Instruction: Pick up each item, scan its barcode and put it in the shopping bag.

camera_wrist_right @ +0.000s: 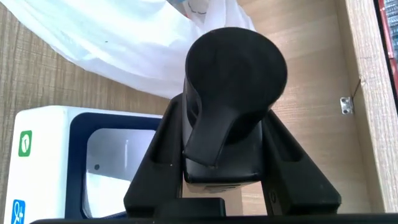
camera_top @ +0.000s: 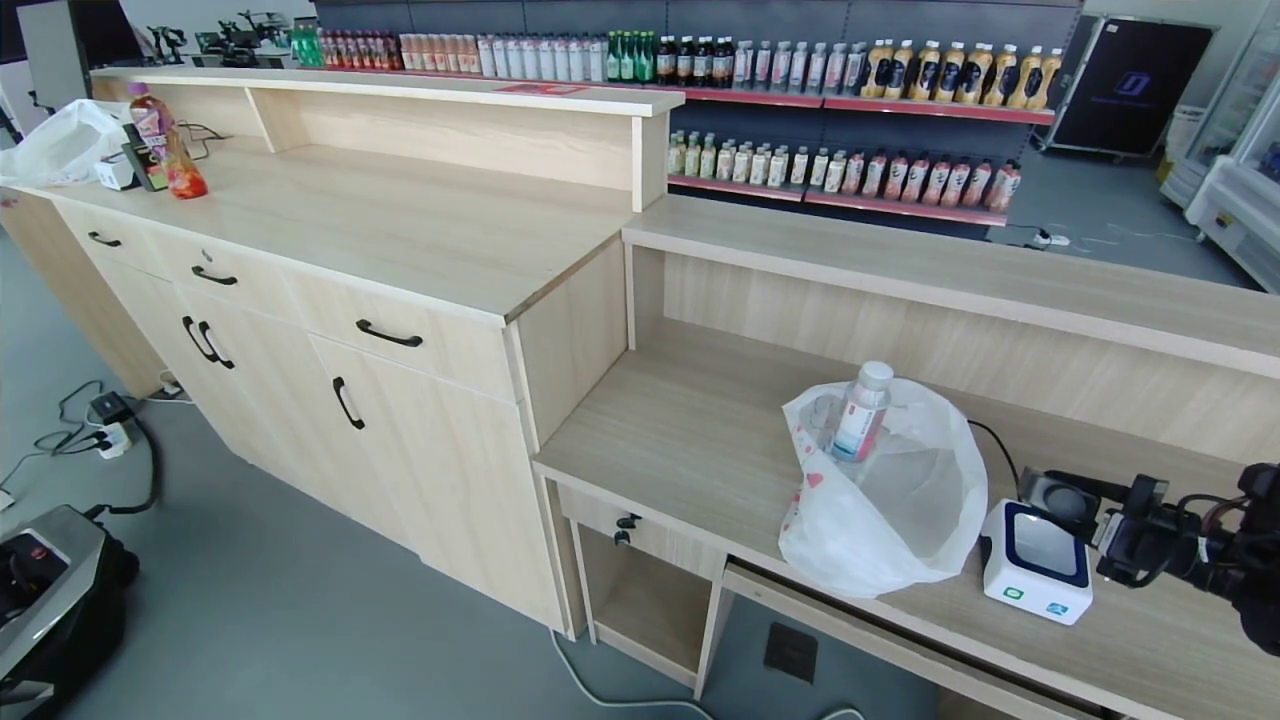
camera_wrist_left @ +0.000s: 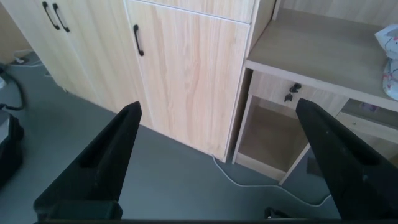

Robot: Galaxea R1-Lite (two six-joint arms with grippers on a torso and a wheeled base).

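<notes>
A white plastic shopping bag (camera_top: 890, 500) lies open on the low counter (camera_top: 690, 430), with a clear bottle (camera_top: 860, 412) with a white cap standing inside it. Right of the bag sits a white and blue scanner box (camera_top: 1035, 563). My right gripper (camera_top: 1125, 545) is just beyond that box, shut on a black item with a round top. In the right wrist view the black item (camera_wrist_right: 233, 93) sits between the fingers (camera_wrist_right: 155, 174), above the scanner box (camera_wrist_right: 62, 162) and the bag (camera_wrist_right: 112, 43). My left gripper (camera_wrist_left: 217, 106) hangs open over the floor before the cabinets, holding nothing.
On the higher counter at the far left stand an orange-red drink bottle (camera_top: 160, 140), a small device (camera_top: 145, 165) and another white bag (camera_top: 60, 145). Shelves of bottles (camera_top: 840, 70) line the back wall. Cables and a power strip (camera_top: 110, 435) lie on the floor.
</notes>
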